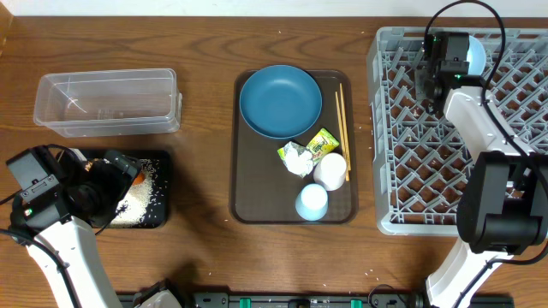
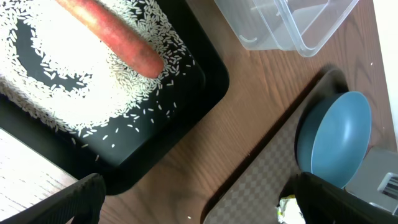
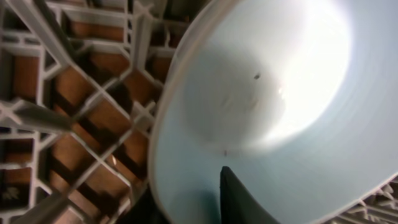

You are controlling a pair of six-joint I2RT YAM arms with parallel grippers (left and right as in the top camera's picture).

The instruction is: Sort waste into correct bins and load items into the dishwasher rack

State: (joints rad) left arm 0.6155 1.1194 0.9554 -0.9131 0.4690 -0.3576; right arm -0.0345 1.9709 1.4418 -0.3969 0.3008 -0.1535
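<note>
At eight o'clock on the counter (image 1: 205, 34), the left hand (image 1: 110, 181) hovers over the black tray (image 1: 158, 218), fingers spread wide and holding nothing. The left wrist view shows the carrot (image 2: 112, 37) lying in that tray on a bed of rice (image 2: 62, 81). The tub (image 1: 107, 103) sits at ten o'clock with nothing visible in it.

At the centre, the serving tray (image 1: 244, 188) carries the plate (image 1: 280, 101) at its twelve o'clock and the chopsticks (image 1: 342, 128) along its three o'clock edge. The wrapper (image 1: 323, 141) touches the paper (image 1: 297, 158), with the white cup (image 1: 331, 170) and the blue cup (image 1: 312, 202) just below them.

At three o'clock stands the rack (image 1: 390, 171). The right hand (image 1: 445, 68) is at its twelve o'clock end, pinching the rim of the bowl (image 1: 473, 56). In the right wrist view one finger (image 3: 242, 199) lies against the bowl's inner wall and the other is hidden behind it. The bowl stands tilted among the pegs.

The step in hand looks like loading the bowl. The next move calls for settling it between pegs so that it holds, then letting go and lifting clear. The wrapper and paper most likely belong in the tub. The plate, both cups and the chopsticks are not yet racked.
</note>
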